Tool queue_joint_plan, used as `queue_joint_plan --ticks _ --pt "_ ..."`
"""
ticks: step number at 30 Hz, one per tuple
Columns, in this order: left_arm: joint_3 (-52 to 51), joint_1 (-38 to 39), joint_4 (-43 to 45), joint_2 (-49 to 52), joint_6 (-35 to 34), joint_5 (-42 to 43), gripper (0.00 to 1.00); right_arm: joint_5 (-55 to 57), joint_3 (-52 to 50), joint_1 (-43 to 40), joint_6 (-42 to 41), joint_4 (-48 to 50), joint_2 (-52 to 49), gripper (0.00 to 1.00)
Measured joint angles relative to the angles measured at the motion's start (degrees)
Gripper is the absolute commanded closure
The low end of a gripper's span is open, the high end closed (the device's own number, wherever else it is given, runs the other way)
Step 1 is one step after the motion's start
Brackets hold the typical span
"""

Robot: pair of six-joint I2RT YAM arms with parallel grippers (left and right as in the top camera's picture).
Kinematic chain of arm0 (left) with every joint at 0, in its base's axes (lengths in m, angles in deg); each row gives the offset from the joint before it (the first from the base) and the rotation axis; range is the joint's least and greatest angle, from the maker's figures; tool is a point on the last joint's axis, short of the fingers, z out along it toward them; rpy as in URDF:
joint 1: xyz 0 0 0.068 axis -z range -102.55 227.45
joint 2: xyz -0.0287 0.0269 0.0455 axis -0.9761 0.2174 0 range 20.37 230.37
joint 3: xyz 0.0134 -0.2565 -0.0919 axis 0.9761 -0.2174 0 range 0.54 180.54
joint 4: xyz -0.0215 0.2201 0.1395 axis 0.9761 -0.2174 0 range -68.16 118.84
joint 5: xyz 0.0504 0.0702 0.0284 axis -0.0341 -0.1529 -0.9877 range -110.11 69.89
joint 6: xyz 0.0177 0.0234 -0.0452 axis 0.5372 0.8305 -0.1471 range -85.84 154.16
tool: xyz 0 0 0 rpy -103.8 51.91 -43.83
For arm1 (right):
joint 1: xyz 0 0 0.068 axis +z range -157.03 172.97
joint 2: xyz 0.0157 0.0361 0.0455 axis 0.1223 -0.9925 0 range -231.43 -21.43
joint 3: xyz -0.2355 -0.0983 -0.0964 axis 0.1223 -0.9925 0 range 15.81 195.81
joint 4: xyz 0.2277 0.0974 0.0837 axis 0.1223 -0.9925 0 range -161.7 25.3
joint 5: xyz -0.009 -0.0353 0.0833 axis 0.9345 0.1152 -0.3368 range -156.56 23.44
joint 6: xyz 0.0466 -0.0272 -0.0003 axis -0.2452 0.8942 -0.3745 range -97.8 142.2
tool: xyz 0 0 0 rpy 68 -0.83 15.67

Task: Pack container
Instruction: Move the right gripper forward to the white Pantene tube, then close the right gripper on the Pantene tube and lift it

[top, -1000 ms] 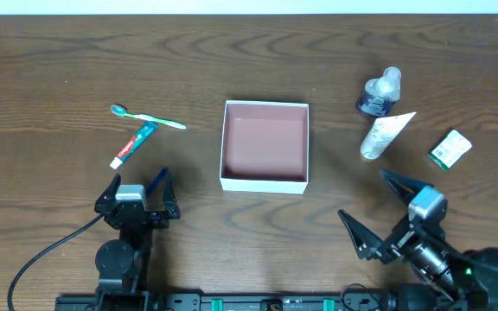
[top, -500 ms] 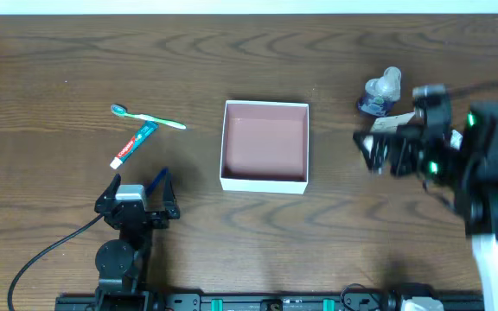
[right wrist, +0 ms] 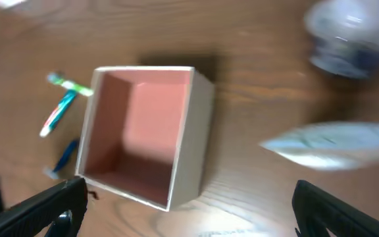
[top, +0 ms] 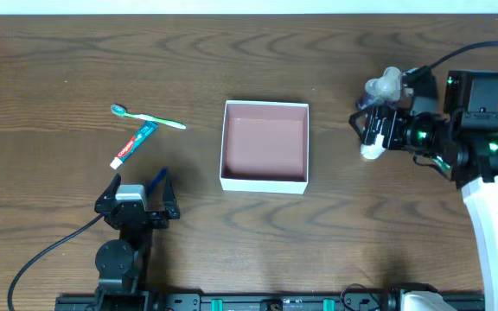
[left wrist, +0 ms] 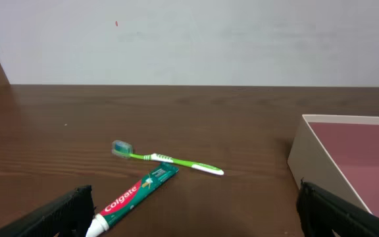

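Note:
The container (top: 223, 145) is a square white-walled box with a pinkish-brown floor, empty, at the table's middle. It also shows in the left wrist view (left wrist: 316, 163) and the right wrist view (right wrist: 195, 148). A green toothbrush (top: 150, 117) and a Colgate toothpaste tube (top: 134, 144) lie to its left. A white tube (top: 371, 150) and a clear bottle (top: 387, 84) lie to its right. My right gripper (top: 368, 130) is open and empty, hovering above the white tube, which looks blurred in the right wrist view (right wrist: 334, 145). My left gripper (top: 137, 187) is open and empty, near the front edge, below the toothpaste.
A thin blue item (top: 156, 180) lies by my left gripper's right finger. The right arm (top: 474, 130) covers the table's right side. The wall rises behind the table's far edge (left wrist: 189, 84).
My right arm has swung from the front right corner up to the white tube and bottle, and now covers the spot where a small green and white box lay. The left arm has not moved.

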Motion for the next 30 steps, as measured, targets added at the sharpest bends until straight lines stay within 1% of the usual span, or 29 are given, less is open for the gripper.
queue_joint_plan --ticks 4,5,10,14,20,22,26,30 --pt "0.00 0.00 0.00 0.00 0.00 0.00 0.02 7.89 0.00 0.00 -8.09 -3.63 3.06 0.01" --pt "0.00 0.00 0.00 0.00 0.00 0.00 0.02 10.84 0.04 0.00 -11.30 -4.92 4.13 0.01" --pt "0.00 0.00 0.00 0.00 0.00 0.00 0.02 18.43 0.04 0.00 -19.67 -4.94 5.20 0.01" --pt "0.00 0.00 0.00 0.00 -0.02 0.00 0.02 21.20 0.04 0.00 -22.88 -1.29 4.70 0.01" --pt "0.00 0.00 0.00 0.00 0.00 0.00 0.02 22.67 0.04 0.00 -24.63 2.32 2.19 0.02" --pt "0.00 0.00 0.00 0.00 0.00 0.00 0.02 22.71 0.04 0.00 -24.79 2.54 0.63 0.04" --pt "0.00 0.00 0.00 0.00 0.00 0.00 0.02 22.60 0.04 0.00 -25.16 2.73 -2.75 0.13" --pt "0.00 0.00 0.00 0.00 0.00 0.00 0.02 22.53 0.04 0.35 -25.55 2.69 -5.62 0.27"
